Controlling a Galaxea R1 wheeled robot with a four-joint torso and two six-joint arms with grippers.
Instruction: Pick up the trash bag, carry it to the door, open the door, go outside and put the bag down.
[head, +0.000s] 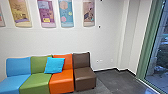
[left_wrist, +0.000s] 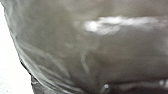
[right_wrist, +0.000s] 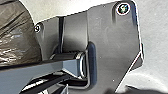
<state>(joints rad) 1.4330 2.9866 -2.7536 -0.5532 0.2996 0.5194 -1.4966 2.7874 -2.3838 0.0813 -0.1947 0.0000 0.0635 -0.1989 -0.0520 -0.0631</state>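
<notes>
White wall (head: 70, 41) largest, grey tiled floor (head: 107, 78) below. Tall green-framed glass panel (head: 160, 57) ahead, off to robot's right; whether it's the door can't be told. Glossy, see-through grey-brown plastic trash bag (left_wrist: 65, 47) seen right up against left wrist camera, and beside robot's dark base plate (right_wrist: 112, 42) in right wrist view. Left arm judged nearer; bag's exact direction from left gripper and its long axis can't be told. Opening of left gripper and right gripper can't be told; bag judged carried on the left, hold not confirmed. Counts: bag 1; armless padded seats (head: 81, 75) 4 (blue, green, orange, brown), set in a row; coloured hanging posters (head: 66, 12) 5, leftmost cut off; square bright-blue cushion (head: 54, 65) 1.
</notes>
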